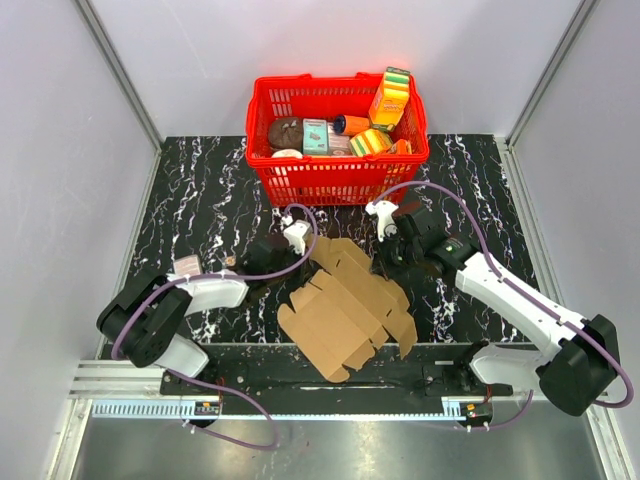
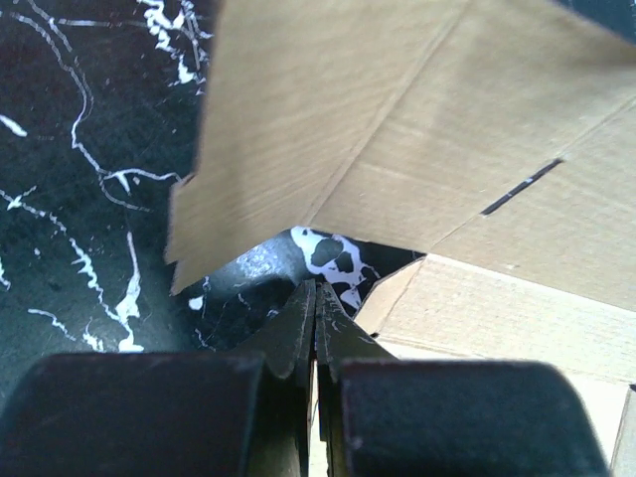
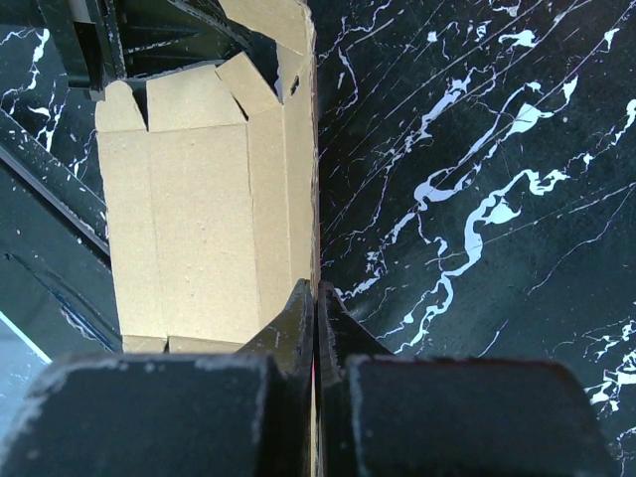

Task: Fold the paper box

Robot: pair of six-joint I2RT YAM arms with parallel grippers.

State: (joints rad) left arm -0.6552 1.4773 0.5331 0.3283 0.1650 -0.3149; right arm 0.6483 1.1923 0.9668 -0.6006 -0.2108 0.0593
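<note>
The paper box (image 1: 345, 305) is a flat brown die-cut sheet with flaps, lying askew on the black marble table between the two arms. My left gripper (image 1: 303, 260) is at its upper left edge. In the left wrist view the left gripper (image 2: 316, 288) is shut, with nothing between its fingers, and a raised flap of the paper box (image 2: 397, 119) stands over it. My right gripper (image 1: 383, 268) is at the sheet's upper right. Seen from the right wrist, the right gripper (image 3: 316, 288) is shut on the edge of the paper box (image 3: 199, 199), which stands edge-on.
A red plastic basket (image 1: 340, 180) full of colourful packages stands at the back of the table, just behind both grippers. Bare marble table (image 1: 200, 200) lies to the left and right of the sheet. A metal rail (image 1: 320, 385) with the arm bases runs along the near edge.
</note>
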